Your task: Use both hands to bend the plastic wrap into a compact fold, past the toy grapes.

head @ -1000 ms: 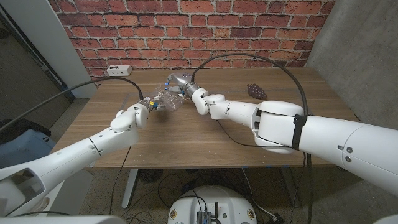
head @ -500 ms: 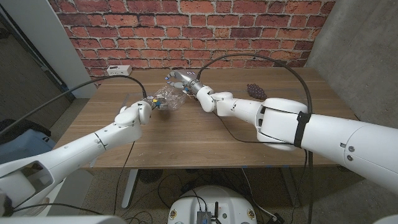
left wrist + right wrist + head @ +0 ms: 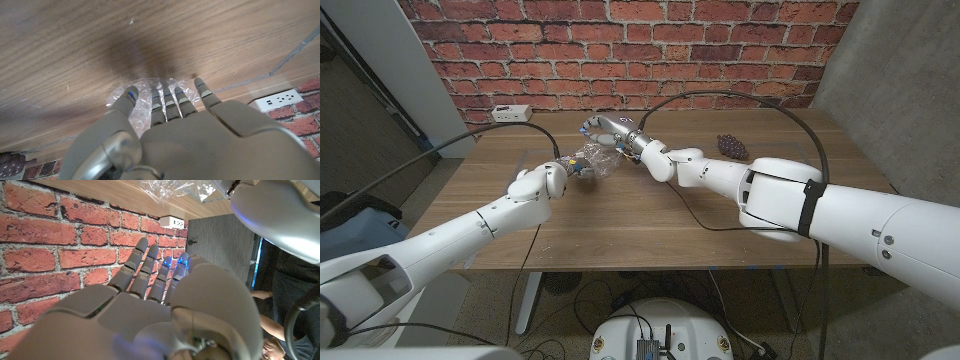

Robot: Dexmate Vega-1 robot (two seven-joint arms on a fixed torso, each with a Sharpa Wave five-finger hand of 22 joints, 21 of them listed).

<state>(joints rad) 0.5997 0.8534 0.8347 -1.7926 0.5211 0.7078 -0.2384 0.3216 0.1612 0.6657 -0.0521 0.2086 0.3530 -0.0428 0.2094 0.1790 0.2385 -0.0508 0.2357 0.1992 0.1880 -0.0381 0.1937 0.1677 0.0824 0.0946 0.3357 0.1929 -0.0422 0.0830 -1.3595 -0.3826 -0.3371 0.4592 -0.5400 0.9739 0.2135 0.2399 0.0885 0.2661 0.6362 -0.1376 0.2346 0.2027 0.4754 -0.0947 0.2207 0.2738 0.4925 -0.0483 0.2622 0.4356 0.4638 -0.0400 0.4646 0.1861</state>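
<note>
Crumpling between both arms, the plastic wrap [image 3: 592, 158] sat bunched on the wooden bench [image 3: 620, 215], well apart from the toy grapes [image 3: 731, 146] near its far right edge. The left robot hand [image 3: 552, 176] pressed its fingertips [image 3: 165, 97] into the wrap. The right robot hand [image 3: 610, 132] was not touching the wrap; its fingers pointed toward the brick wall.

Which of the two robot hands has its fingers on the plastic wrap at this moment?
The left hand: its fingertips press on the crumpled plastic wrap on the table. The right hand has its fingers extended toward the brick wall, touching no wrap there.
</note>
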